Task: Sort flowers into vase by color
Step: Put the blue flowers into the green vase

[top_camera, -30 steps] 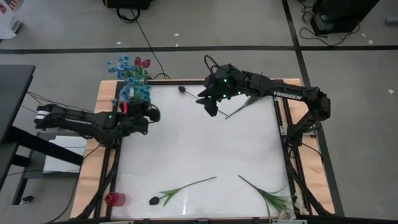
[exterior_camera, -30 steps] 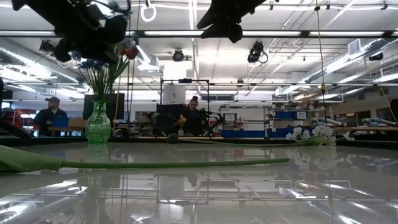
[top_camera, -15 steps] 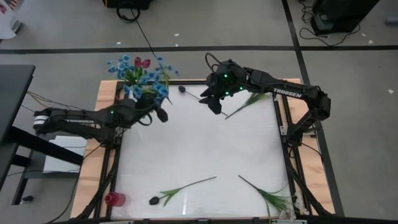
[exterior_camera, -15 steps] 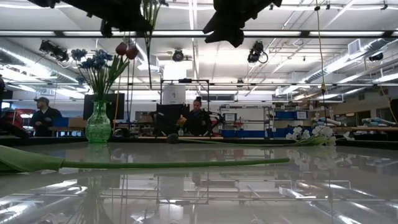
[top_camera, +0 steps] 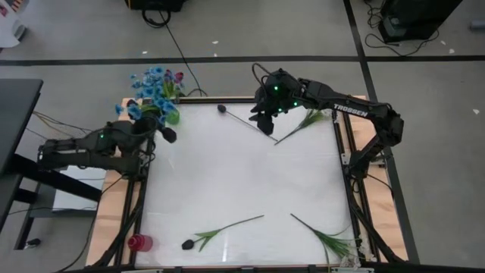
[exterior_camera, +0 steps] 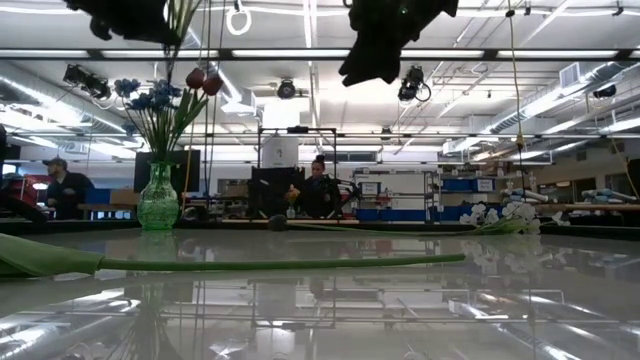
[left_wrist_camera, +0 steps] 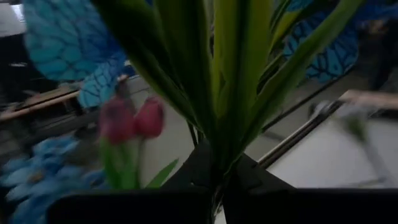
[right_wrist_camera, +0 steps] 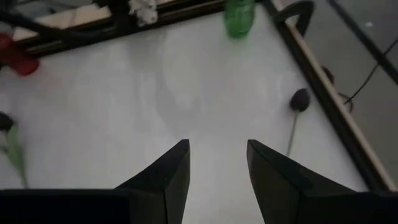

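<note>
The left pincer [top_camera: 165,135] hangs over the far left corner of the tabletop [top_camera: 242,189], its fingers clamped on the green stems of a blue flower [left_wrist_camera: 217,81], right beside the green vase [exterior_camera: 158,200] that already carries blue flowers [top_camera: 148,82] and 2 red tulips [exterior_camera: 203,80]. The right pincer [right_wrist_camera: 217,165] hovers at the far edge with its fingers part open and nothing between them; a dark-headed flower [top_camera: 222,108] lies on the tabletop just to one side of it, and a leafy stem [top_camera: 303,121] just behind it. Well away from both, along the near edge, lie another dark-headed flower [top_camera: 220,231] and a leafy white one [top_camera: 330,241].
</note>
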You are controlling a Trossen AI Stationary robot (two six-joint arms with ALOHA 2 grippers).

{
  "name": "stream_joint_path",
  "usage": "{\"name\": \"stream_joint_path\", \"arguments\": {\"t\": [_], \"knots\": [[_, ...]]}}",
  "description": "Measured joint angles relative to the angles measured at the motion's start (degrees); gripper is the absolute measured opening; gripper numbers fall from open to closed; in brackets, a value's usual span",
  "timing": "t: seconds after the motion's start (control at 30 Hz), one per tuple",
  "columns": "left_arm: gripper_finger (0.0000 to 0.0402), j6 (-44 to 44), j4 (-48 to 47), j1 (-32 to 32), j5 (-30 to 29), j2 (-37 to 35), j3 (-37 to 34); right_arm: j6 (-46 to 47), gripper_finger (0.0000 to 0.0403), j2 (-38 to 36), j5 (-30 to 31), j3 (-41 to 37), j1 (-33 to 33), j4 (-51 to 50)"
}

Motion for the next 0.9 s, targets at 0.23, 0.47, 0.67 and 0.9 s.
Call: {"name": "stream_joint_path", "arguments": {"t": [0.23,0.47,0.67,0.9], "knots": [[0.0014,-4.1,-6.4,9.4,-0.1,-2.2,-2.0,1.7,0.0167,0.0,0.0,0.0,-5.2,2.2],[0.0014,-3.3,18.9,21.6,8.7,-2.5,-15.2,1.9,0.0166,0.0,-3.6,0.0,-10.2,8.2],[0.0013,4.2,24.9,24.8,10.8,-2.6,-13.9,3.7,0.0166,0.0,-5.0,0.0,-12.5,6.2],[0.0013,5.5,20.9,30.9,14.5,-2.6,-12.1,3.3,0.0166,0.0,-4.4,0.0,-13.1,5.9]]}}
